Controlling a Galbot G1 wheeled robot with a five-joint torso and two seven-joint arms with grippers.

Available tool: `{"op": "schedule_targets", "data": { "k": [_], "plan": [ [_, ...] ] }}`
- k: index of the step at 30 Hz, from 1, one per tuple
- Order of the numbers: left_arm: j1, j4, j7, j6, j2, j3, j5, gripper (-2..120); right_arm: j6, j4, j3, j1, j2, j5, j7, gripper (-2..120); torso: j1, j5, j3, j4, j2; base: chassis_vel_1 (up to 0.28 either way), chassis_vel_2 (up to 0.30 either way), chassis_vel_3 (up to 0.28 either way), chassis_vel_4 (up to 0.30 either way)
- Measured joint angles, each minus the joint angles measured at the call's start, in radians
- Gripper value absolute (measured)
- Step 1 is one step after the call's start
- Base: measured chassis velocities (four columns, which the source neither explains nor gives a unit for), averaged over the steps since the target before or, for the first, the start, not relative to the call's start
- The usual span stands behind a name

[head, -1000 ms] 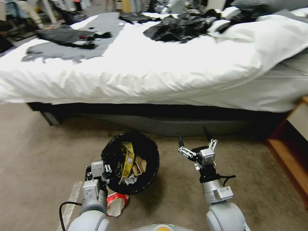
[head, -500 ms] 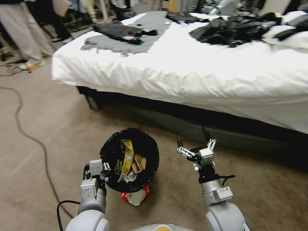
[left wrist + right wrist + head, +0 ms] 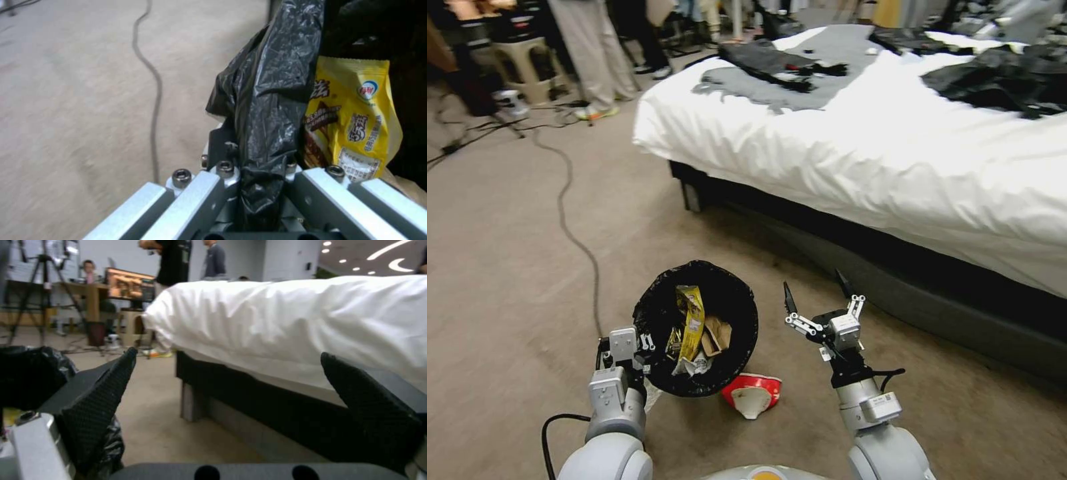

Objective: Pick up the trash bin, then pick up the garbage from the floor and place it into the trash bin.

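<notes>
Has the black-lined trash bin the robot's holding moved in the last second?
Yes. The small round white trash bin with its black bag liner, clamped in the left gripper, has swung left along the white-sheeted bed, toward its corner.

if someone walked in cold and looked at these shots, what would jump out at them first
Probably the trash bin, black liner over its rim, a yellow snack wrapper and brown paper inside, held at its near rim by the left gripper. Next, the big white bed on the right, with dark clothes on top. Then the open right gripper beside the bin, and a red carton on the carpet by the bin's base.
</notes>
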Motion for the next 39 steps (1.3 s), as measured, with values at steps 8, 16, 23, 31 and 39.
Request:
{"op": "schedule_targets", "data": {
  "k": [8,16,23,31,39],
  "plan": [
    [0.004,-0.003,-0.001,-0.006,-0.003,-0.006,-0.006,0,0.000,-0.021,-0.008,0.011,-0.004,0.006,-0.016,100,0.000,0.0000,0.000,0.0001,0.000,0.107,0.131,0.126,0.126],
    [-0.002,0.002,-0.005,-0.022,-0.006,-0.010,-0.009,0,0.012,-0.034,0.009,0.018,-0.017,0.016,-0.027,100,0.000,0.0001,0.000,0.0003,0.000,0.081,0.081,0.087,0.082],
    [-0.004,0.005,-0.003,-0.033,-0.008,-0.022,-0.018,0,0.008,-0.054,0.036,0.024,-0.039,0.024,-0.060,100,0.000,0.0000,0.000,0.0000,0.000,0.000,0.000,0.000,0.000],
    [-0.013,0.013,-0.002,-0.032,-0.005,-0.029,-0.024,0,-0.116,-0.074,0.059,0.032,-0.088,0.117,-0.172,100,0.000,0.0000,0.000,0.0000,0.000,0.000,0.000,0.000,0.000],
    [-0.015,0.025,-0.001,-0.032,0.000,-0.032,-0.019,0,-0.313,-0.139,0.031,0.060,-0.171,0.222,-0.280,100,0.000,0.0001,0.000,0.0001,0.000,0.000,0.000,0.000,0.000]
  ]
}}
